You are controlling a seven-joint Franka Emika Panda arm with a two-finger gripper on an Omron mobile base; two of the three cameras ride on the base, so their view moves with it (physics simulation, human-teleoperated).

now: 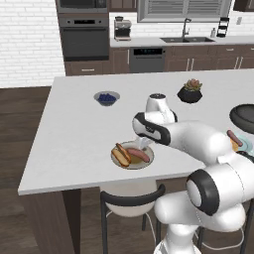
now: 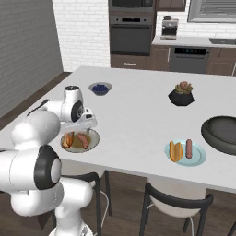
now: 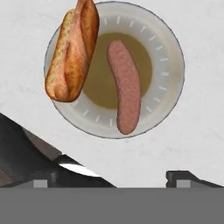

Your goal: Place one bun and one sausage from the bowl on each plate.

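Hand view has me looking straight down at the grey-rimmed plate point(image 3: 168, 52), and it's got a bun point(image 3: 72, 52) lying along one side, hanging a bit over the rim, with a sausage point(image 3: 124, 85) beside it in the brownish centre. My gripper point(image 3: 113, 177) is spread wide with nothing in it, hovering just above that plate. In the right base view the light blue plate point(image 2: 199, 159) near the other end of the counter also has a bun point(image 2: 175, 151) and a sausage point(image 2: 189, 148) side by side on it. The dark bowl point(image 2: 221, 134) sits just beyond it, and from this angle it looks empty, though I can't see all of its inside. So I reckon the job's not done yet, I still need to reach over to the light blue plate and its bun.
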